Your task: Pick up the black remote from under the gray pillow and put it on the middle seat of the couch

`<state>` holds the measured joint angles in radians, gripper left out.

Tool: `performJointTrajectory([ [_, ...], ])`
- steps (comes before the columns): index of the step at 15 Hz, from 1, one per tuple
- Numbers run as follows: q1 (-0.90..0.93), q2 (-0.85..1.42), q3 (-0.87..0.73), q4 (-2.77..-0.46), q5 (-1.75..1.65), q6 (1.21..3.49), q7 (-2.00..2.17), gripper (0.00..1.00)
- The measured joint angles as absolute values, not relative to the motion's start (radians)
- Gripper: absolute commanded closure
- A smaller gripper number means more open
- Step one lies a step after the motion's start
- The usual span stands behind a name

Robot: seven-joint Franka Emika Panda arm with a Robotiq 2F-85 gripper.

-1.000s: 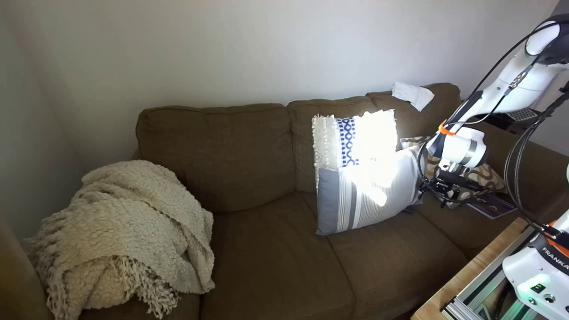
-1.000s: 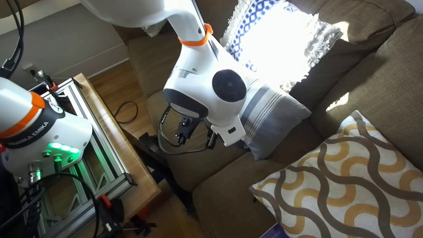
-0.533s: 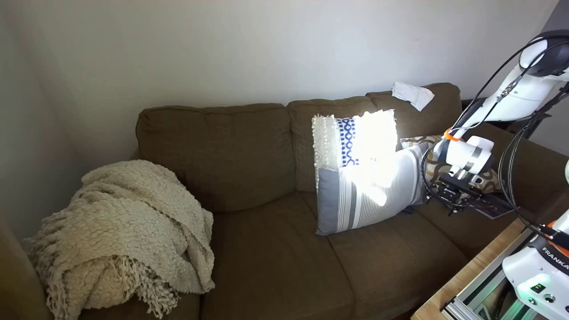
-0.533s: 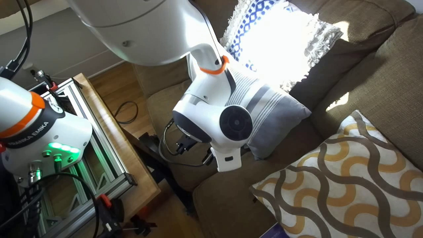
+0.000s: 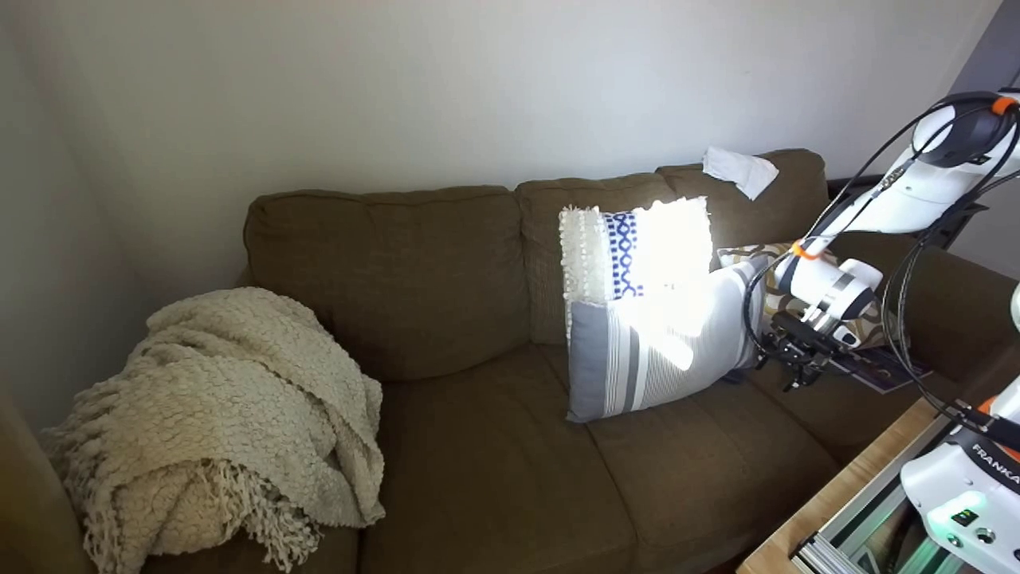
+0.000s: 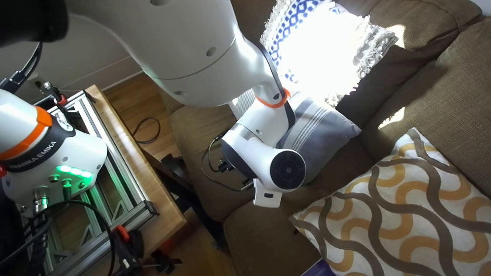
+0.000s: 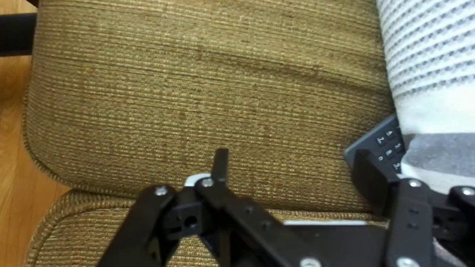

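Observation:
The black remote (image 7: 374, 142) pokes out from under the gray pillow (image 7: 441, 154) at the right of the wrist view, its number keys facing up. The rest of it is hidden by the pillow. The gray and white striped pillow lies on the brown couch (image 5: 494, 462) and shows in both exterior views (image 5: 590, 359) (image 6: 330, 126). My gripper (image 7: 293, 152) is open and empty above the couch seat. Its right finger (image 7: 371, 178) overlaps the remote's corner in the wrist view; I cannot tell whether they touch. In an exterior view the gripper (image 5: 785, 371) is right of the pillow.
A bright fringed pillow (image 6: 276, 42) leans behind the gray one. A patterned pillow (image 6: 383, 214) and a purple booklet (image 6: 320, 268) lie on the couch. A cream blanket (image 5: 239, 399) covers the far end. The wooden robot table (image 6: 165, 214) faces the couch.
The arm has swung toward the bottom right in an exterior view, and the wrist is turned a lot. The gripper stays beside the gray pillow. Pillows and blanket have not moved.

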<state>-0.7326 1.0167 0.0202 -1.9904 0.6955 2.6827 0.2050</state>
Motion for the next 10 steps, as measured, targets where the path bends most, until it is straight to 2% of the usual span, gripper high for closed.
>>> performJointTrajectory([
  [2, -0.723, 1.016, 0.015, -1.99, 0.696, 2.683, 0.205, 0.12],
  [3, -0.72, 1.015, 0.015, -1.991, 0.696, 2.683, 0.205, 0.03],
  [5, -0.716, 1.014, 0.014, -1.991, 0.696, 2.683, 0.205, 0.0],
  [9, -0.677, 1.034, -0.033, -1.944, 0.711, 2.628, 0.309, 0.11],
  [10, -0.667, 1.047, -0.049, -1.92, 0.72, 2.596, 0.346, 0.09],
])
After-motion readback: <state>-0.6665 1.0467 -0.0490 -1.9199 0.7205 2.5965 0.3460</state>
